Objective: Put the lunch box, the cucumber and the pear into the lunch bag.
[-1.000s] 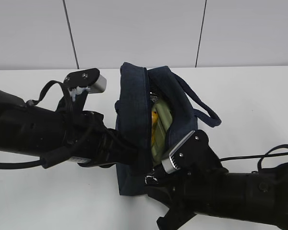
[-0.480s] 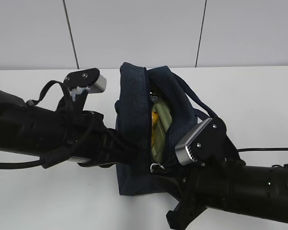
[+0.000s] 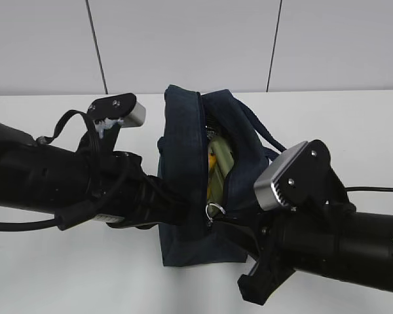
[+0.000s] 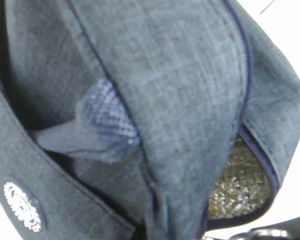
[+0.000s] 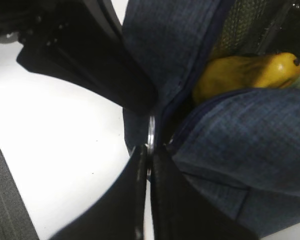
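Observation:
The dark navy lunch bag [image 3: 183, 150] stands mid-table, its top slit partly open. Inside show the yellow pear [image 3: 211, 161] and a pale green strip of the lunch box [image 3: 223, 157]; the cucumber is hidden. In the right wrist view the pear [image 5: 245, 75] lies in the opening. My right gripper [image 5: 149, 150] is shut on the metal ring pull [image 5: 151, 131] of the zipper, which the exterior view shows at the slit's near end [image 3: 214, 210]. My left gripper [image 3: 173, 206] presses against the bag's left side; navy fabric [image 4: 180, 75] fills its view and bunches into a fold at the jaws.
The bag's loop handle [image 3: 275, 145] hangs over its right side. Silver foil lining [image 4: 237, 185] shows at the opening. A black cable runs from the right arm above the white table [image 3: 354, 124]. A wall stands behind.
My right gripper has moved away from the near end along the bag with the ring pull in it. The open slit is shorter. The left arm has not moved.

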Controlling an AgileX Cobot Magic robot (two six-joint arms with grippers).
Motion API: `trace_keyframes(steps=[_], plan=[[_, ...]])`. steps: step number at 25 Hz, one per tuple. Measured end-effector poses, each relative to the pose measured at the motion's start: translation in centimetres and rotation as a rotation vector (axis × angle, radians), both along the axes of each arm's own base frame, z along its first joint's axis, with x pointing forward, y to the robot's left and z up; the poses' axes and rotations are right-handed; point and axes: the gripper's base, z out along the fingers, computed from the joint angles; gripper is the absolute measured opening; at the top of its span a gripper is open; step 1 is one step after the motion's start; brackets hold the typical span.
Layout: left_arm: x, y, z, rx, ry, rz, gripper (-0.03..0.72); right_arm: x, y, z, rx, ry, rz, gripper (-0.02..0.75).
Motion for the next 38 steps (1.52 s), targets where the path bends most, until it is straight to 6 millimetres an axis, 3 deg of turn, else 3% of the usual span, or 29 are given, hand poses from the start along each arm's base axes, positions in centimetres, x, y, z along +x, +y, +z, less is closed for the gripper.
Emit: trace_keyframes(steps=[11,38], plan=[[0.0,0.0,0.0,0.000,0.000,0.000,0.004,-0.2,-0.2,1.2,0.020,-0.037,0.001,0.000],[-0.2,0.1,-0.1,0.035,-0.026,-0.051,0.004,2.4,1.3,5.2,0.100,-0.151,-0.033,0.000]])
